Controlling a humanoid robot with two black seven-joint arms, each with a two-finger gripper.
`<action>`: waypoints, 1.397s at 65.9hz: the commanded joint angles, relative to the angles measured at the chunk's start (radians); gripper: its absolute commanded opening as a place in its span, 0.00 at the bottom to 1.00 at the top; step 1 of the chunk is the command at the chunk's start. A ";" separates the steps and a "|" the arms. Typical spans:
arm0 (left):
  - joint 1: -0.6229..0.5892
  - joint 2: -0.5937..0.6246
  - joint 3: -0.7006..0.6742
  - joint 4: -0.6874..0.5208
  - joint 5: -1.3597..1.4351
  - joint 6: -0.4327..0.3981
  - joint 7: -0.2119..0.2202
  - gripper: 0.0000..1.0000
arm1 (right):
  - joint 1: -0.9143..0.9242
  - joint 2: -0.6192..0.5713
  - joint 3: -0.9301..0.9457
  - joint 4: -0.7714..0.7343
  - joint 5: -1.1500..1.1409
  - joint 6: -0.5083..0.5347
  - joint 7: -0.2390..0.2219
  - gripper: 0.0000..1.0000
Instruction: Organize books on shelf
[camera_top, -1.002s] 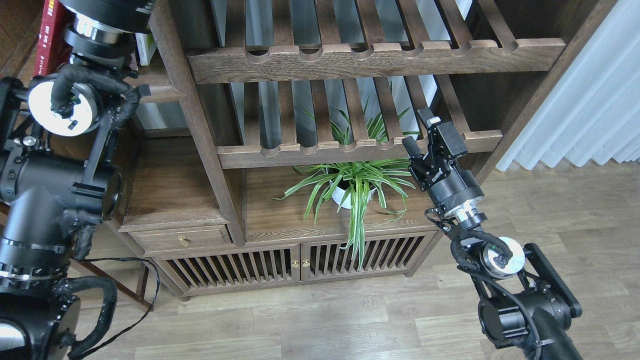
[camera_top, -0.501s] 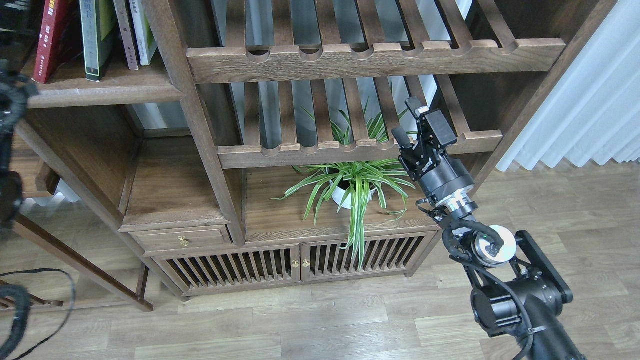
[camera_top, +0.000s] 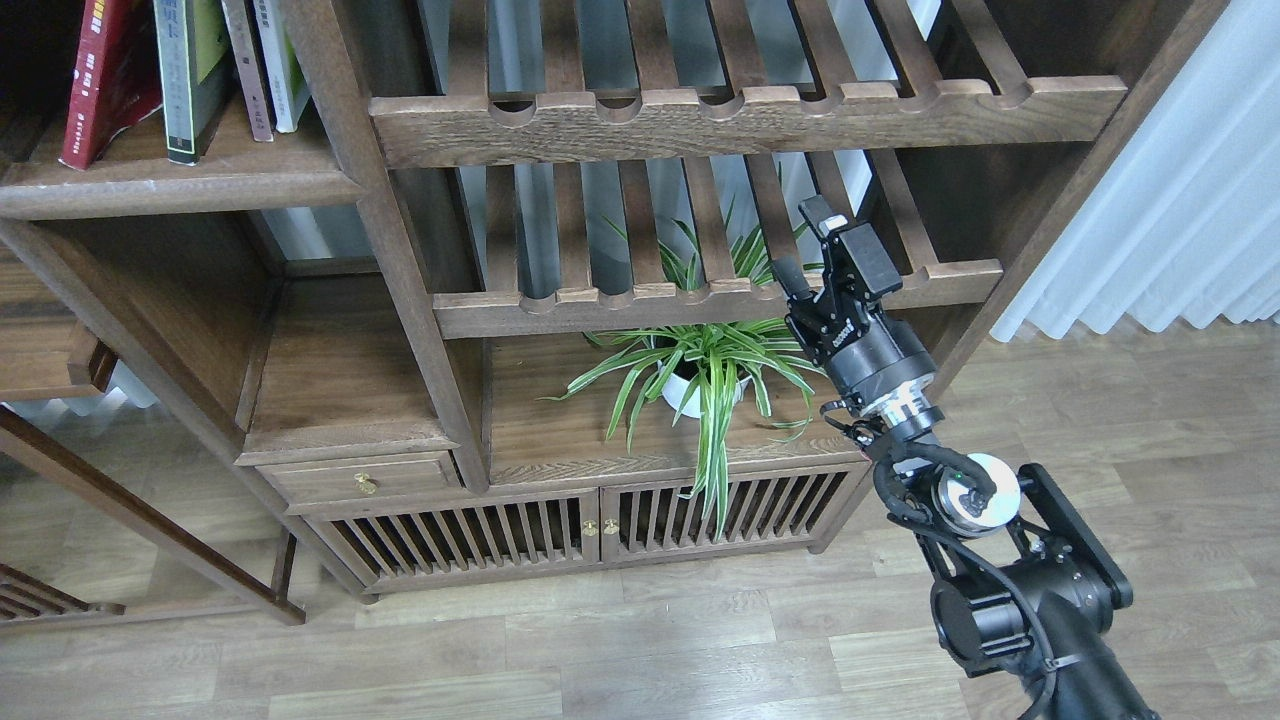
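Note:
At the top left, a dark red book (camera_top: 95, 85) and a grey-black book with a yellow-green panel (camera_top: 185, 75) stand upright on the flat dark-brown shelf (camera_top: 190, 185). The red one leans slightly. My right gripper (camera_top: 800, 242) is far from them, at centre right in front of the lower slatted rack. Its fingers stand apart, open, with nothing between them. My left gripper is out of view.
A thin brown book (camera_top: 240, 70) and a white-green book (camera_top: 282, 60) stand to the right of the grey-black one. Two slatted racks (camera_top: 750, 110) fill the middle bay. A spider plant (camera_top: 705, 375) in a white pot sits under the lower rack, beside my right wrist. A curtain (camera_top: 1180, 220) hangs on the right.
My left arm, which filled the left side a second ago, has drawn out of view and uncovered the books. My right gripper has drifted slightly left and up.

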 joint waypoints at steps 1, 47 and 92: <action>0.022 0.010 -0.005 0.002 0.005 0.000 0.083 0.00 | -0.001 0.013 -0.007 -0.001 0.000 0.005 0.000 0.98; 0.122 0.006 -0.190 0.016 0.146 0.000 0.263 0.00 | -0.009 0.015 -0.036 -0.001 0.000 0.007 0.000 0.98; 0.122 -0.009 -0.270 0.027 0.437 0.000 0.263 0.00 | -0.011 0.015 -0.056 -0.002 -0.001 0.008 -0.001 0.98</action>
